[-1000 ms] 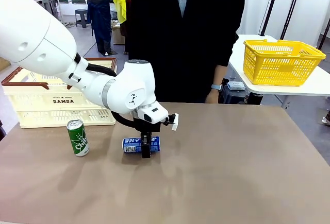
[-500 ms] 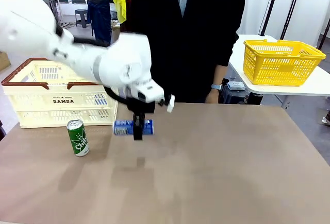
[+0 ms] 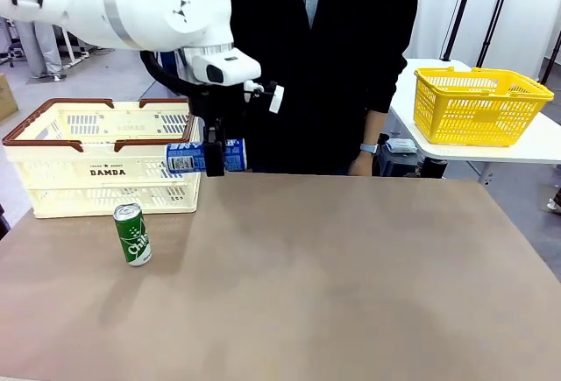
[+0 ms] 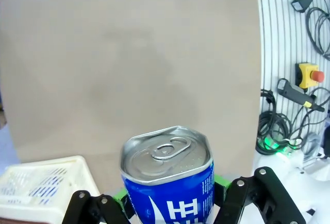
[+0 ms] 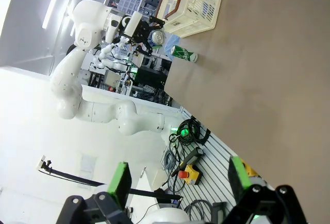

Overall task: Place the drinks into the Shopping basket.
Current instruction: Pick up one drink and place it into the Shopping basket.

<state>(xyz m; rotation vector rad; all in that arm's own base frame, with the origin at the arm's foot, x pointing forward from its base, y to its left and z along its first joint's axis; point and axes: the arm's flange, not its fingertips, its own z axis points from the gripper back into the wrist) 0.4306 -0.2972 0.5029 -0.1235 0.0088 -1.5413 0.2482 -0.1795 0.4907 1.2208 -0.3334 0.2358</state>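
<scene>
Nearest on the table, left side: a green can stands upright, clear of everything, just in front of the Shopping basket.

Above and to the right of it, the left gripper hangs in the air w/ the blue can clamped between its jaws. Can lies horizontal, long axis running left-right, silver top pointing right, away from the basket. Left wrist view confirms: blue can sits between the green pads, lid facing the camera, and its top rim looks a bit squashed out of round. Gripper is closed on it, nothing else touched.

Key relation: the basket's open top lies to the left and slightly far of the held can; the can is about level w/ the rim, near the right end wall, not yet over the inside. So next move, as I judge it, is a short carry left/far, then release. Left arm is plainly the nearer one.

Right gripper is parked well off the table's right side, jaws spread wide, holding nothing.

Far side: person stands behind the table, hands not involved. Yellow basket sits on another table far right, not part of this.
</scene>
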